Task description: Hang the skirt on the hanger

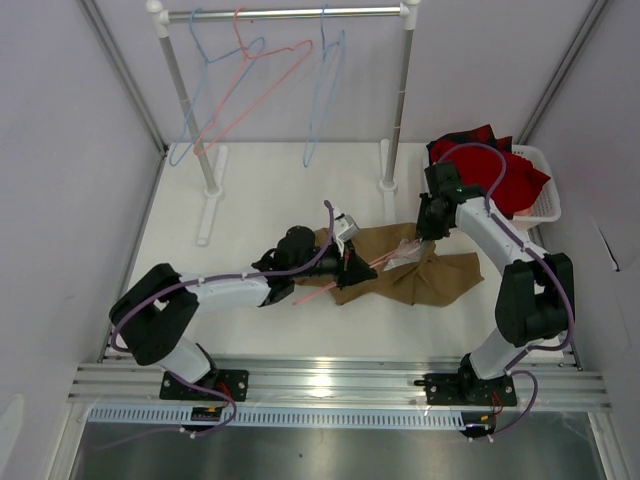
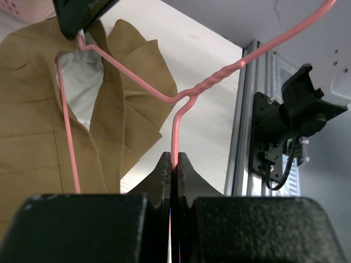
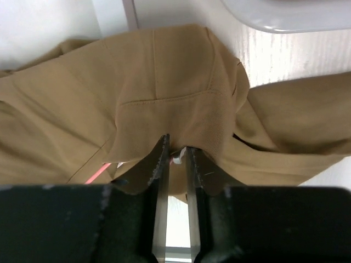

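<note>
The tan-brown skirt [image 1: 425, 280] lies crumpled on the white table, right of centre. The salmon-pink hanger [image 1: 316, 290] lies across it, with one arm pushed into the skirt's opening. My left gripper [image 1: 346, 256] is shut on the hanger's wire just below the twisted neck [image 2: 176, 143]. My right gripper [image 1: 426, 236] is at the skirt's far edge, its jaws nearly closed and pinching the skirt's edge [image 3: 164, 82]. In the left wrist view the pale lining [image 2: 82, 82] shows inside the opening. A short piece of pink wire [image 3: 97, 173] shows under the cloth.
A white rack [image 1: 290, 14] at the back holds light blue hangers [image 1: 325, 90] and another pink one [image 1: 255, 85]. A white basket [image 1: 548, 205] at the right holds red cloth [image 1: 500, 175]. The rack's feet [image 1: 208, 200] stand on the table. A metal rail [image 2: 241, 137] runs along the near edge.
</note>
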You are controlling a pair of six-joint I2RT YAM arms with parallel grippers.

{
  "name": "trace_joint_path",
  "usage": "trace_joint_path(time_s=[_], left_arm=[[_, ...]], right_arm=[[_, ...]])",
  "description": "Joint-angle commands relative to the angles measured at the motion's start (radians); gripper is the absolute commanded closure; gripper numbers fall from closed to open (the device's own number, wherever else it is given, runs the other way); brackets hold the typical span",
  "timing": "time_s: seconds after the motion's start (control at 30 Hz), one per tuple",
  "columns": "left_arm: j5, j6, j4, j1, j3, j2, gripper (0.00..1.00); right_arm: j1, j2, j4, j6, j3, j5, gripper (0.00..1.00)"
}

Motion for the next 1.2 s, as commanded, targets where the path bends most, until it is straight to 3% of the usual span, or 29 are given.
trace_joint_path(time_s=[0.0, 0.1, 0.27, 0.63, 1.0, 1.17], left_arm=[[0.017, -0.118, 0.227, 0.052, -0.016, 0.03, 1.0], [0.001, -0.138, 0.213, 0.061, -0.026, 0.042, 1.0], [-0.051, -0.145, 0.132, 0.066, -0.012, 0.062, 1.0], [-0.082, -0.15, 0.078, 0.078, -0.013, 0.067, 1.0], [-0.044, -0.179, -0.071, 0.095, 0.072, 0.091, 1.0], [-0.056, -0.173, -0.138, 0.1, 0.092, 0.093, 1.0]], right_arm=[[0.045, 0.001, -0.002, -0.011, -0.012, -0.063, 0.78], [0.046, 0.008, 0.018, -0.001, -0.015, -0.064, 0.69], [0.043, -0.002, 0.054, 0.019, -0.035, -0.054, 0.43], [0.022, -0.051, 0.084, 0.035, -0.056, -0.048, 0.26], [-0.004, -0.13, 0.122, 0.058, -0.082, -0.06, 0.21], [-0.024, -0.246, 0.212, 0.096, -0.145, -0.063, 0.18]])
